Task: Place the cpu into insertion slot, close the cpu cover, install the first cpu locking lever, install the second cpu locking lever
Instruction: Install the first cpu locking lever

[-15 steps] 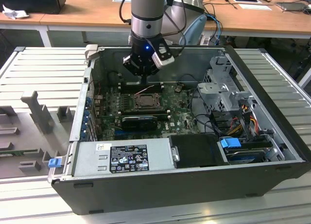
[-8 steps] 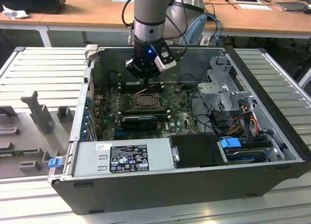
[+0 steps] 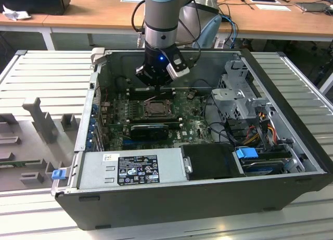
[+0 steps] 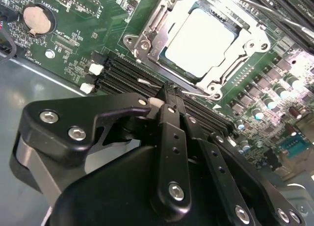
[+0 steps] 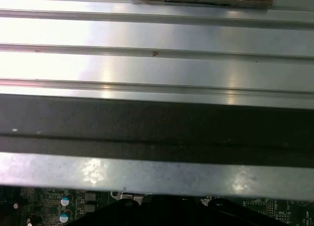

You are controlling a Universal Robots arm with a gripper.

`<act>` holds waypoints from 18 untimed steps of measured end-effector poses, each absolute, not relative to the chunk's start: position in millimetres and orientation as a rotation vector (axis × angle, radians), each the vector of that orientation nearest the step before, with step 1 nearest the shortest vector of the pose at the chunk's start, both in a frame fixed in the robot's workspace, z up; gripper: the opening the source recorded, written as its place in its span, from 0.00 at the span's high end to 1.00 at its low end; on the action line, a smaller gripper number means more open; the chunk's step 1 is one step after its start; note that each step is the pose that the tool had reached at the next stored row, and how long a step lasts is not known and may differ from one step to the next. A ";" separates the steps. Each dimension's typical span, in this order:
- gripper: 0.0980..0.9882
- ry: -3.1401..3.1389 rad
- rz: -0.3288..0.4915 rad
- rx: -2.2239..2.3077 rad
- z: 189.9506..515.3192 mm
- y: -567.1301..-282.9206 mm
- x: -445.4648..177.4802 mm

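In the second wrist view the black gripper (image 4: 169, 96) fills the foreground, its fingers (image 4: 167, 138) pressed together with nothing between them, tips just beside the socket's thin wire lever (image 4: 196, 92). In the exterior view it hangs inside the open computer case (image 3: 291, 94), over the green circuit board (image 3: 195, 130). The cover (image 4: 245, 35) lies closed around the pale chip (image 4: 198, 42), seated in its slot (image 3: 156, 109).

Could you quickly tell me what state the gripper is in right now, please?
Gripper: shut, holding nothing, beside the cpu cover that lies closed over the cpu.
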State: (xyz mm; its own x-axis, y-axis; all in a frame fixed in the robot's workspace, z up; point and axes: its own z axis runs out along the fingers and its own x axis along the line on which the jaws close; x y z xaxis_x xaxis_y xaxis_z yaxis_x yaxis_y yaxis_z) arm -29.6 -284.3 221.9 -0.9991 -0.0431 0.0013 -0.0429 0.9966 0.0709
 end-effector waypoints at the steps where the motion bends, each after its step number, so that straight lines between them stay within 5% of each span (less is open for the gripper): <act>1: 0.99 -3.136 -0.111 0.069 221.5 -283.9 -28.8; 18: 0.99 -3.136 -0.112 0.075 212.3 -281.4 -16.9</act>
State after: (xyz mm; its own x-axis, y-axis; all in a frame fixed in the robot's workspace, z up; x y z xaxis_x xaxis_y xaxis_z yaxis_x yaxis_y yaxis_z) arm -16.9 -281.4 212.3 -0.9989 -0.0479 0.0012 -0.0477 0.9963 0.0712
